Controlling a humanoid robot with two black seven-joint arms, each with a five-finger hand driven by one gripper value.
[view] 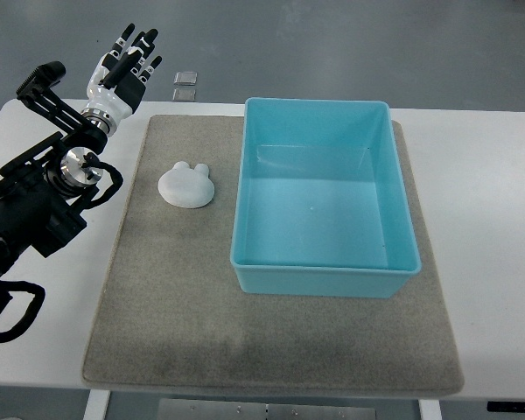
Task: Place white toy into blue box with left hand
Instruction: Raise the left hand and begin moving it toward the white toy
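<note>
The left arm (35,197) is coming in from the left edge, black and full of wires and joints. It is reaching up and away toward the far left corner of the white table (490,201). At its end the left hand (125,66) is sitting past the table's far edge, over the grey floor (350,44). Its fingers (145,44) are pointing up and are spread a little apart — they are holding nothing.

Just to the right of the hand, two small square things (185,85) are lying on the floor, one behind the other.

A grey mat (166,306) is covering most of the middle of the table. The white toy (186,185) is lying flat on the left part of this mat. It is looking like a round little animal head with two small ears on top. It is sitting well apart from the hand and near the left wall of the blue box (324,280), but it is not touching the box.

The blue box is sitting on the right part of the mat — open at the top, with nothing inside it.

The right arm is not showing anywhere.
</note>
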